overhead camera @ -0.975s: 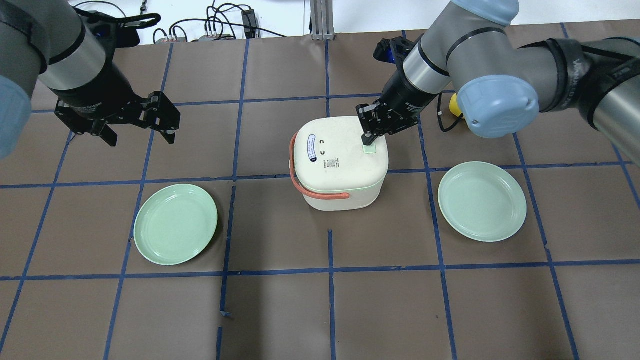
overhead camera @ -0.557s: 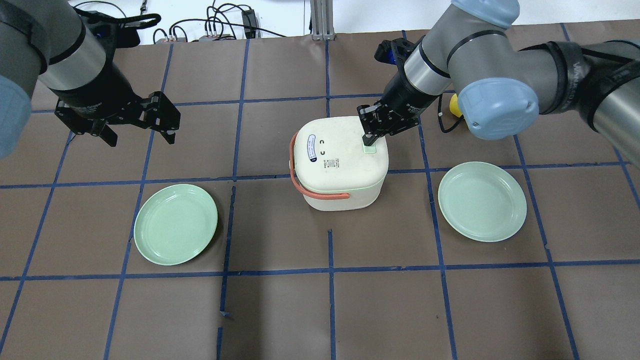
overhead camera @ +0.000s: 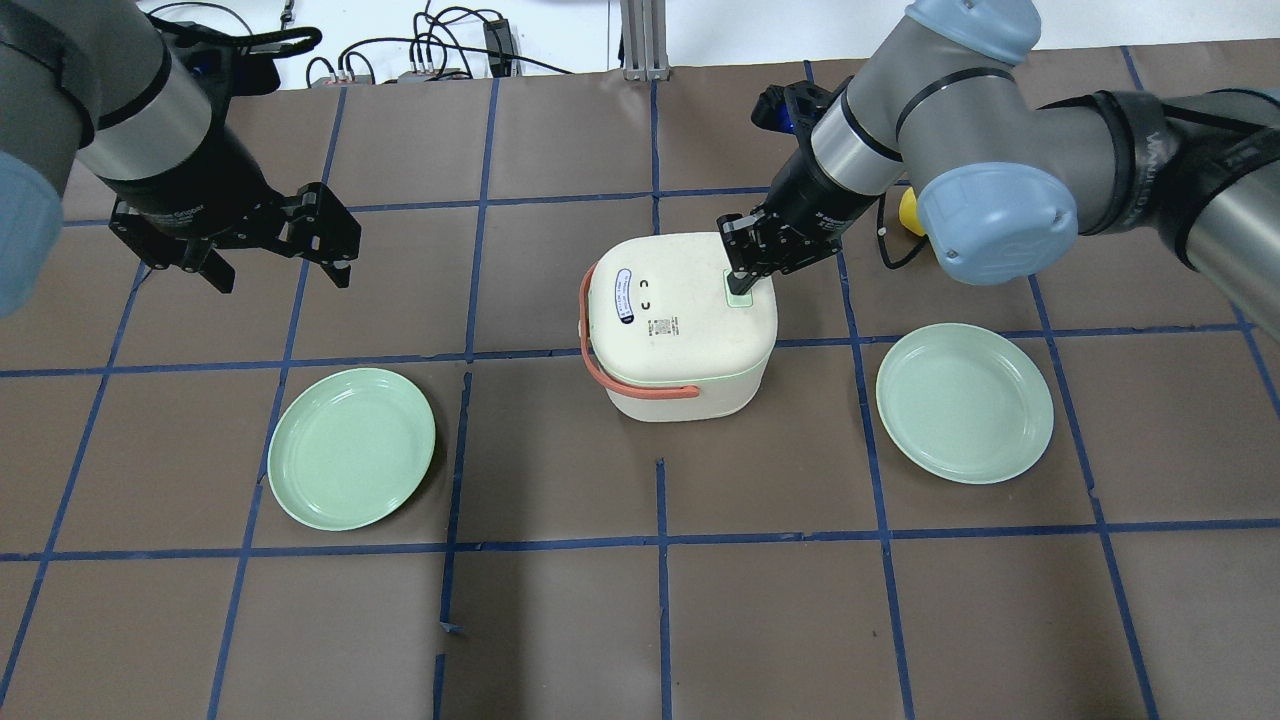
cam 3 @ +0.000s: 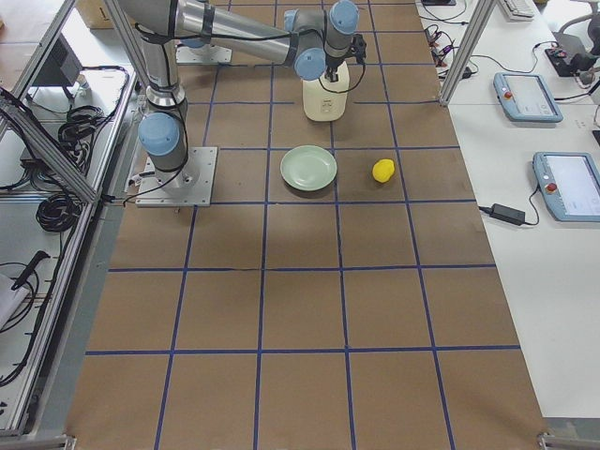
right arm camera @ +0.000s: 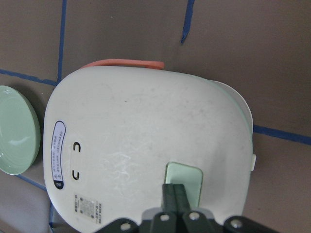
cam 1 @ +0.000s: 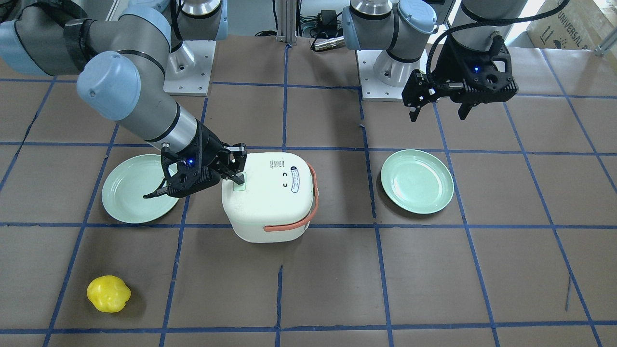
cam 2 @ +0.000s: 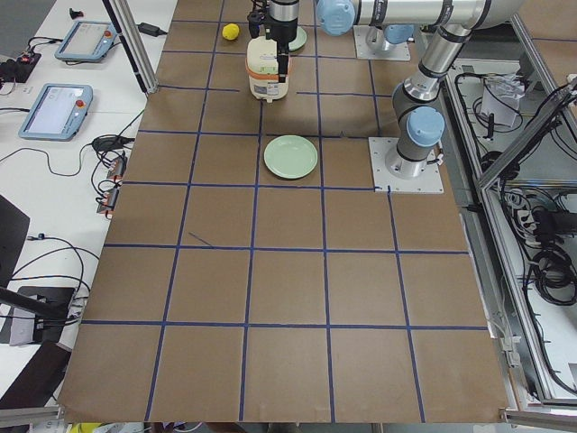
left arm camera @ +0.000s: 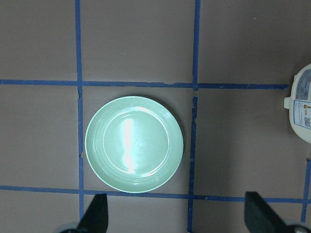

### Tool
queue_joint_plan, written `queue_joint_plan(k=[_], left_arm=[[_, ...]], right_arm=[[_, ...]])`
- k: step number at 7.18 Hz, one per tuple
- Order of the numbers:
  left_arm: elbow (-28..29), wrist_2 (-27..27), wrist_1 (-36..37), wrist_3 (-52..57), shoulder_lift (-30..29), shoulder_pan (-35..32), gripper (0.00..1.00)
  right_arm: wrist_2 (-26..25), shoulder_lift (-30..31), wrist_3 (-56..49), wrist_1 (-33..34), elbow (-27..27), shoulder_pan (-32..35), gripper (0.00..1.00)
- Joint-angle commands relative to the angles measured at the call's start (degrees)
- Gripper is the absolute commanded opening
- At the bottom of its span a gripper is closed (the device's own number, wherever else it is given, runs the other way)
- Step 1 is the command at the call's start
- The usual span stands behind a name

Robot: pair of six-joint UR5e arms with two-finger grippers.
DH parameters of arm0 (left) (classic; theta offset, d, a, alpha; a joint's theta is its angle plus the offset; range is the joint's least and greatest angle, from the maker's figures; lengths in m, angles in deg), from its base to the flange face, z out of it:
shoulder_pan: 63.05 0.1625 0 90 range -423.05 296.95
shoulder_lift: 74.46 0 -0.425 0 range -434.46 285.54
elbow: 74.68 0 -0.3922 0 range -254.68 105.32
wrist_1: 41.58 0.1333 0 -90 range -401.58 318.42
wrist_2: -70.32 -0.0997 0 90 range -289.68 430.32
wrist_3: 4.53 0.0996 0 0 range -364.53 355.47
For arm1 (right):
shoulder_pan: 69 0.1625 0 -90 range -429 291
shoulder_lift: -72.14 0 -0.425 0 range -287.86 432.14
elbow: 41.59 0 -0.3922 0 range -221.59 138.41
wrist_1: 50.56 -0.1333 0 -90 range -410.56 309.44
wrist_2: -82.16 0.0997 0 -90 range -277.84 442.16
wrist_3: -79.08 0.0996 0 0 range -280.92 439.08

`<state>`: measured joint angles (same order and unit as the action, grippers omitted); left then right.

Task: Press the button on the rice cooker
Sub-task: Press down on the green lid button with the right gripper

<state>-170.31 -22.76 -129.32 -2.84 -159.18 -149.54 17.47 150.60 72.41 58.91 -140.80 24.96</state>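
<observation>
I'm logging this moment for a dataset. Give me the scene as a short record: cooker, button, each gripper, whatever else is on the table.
cooker: rice cooker upright mid-table, lid down
button: green button on the lid, at the edge nearest the right arm
right: right gripper shut, tip on the button
left: left gripper open, empty, off to the cooker's side
plates: left-side plate and right-side plate, both empty
other: yellow object on the table beyond the right arm
</observation>
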Motion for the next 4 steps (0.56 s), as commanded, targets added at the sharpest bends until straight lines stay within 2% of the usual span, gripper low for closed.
queue_joint_plan(k=[1,4], left_arm=[[0.0,0.0,0.0,0.0,0.0,0.0,1.00],[0.0,0.0,-0.1,0.0,0.0,0.0,1.00]], right_arm=[[0.0,-0.1,-0.1,1.3,-1.0,0.0,0.08],[0.0,-0.1,0.0,2.2,-1.0,-0.1,0.08]])
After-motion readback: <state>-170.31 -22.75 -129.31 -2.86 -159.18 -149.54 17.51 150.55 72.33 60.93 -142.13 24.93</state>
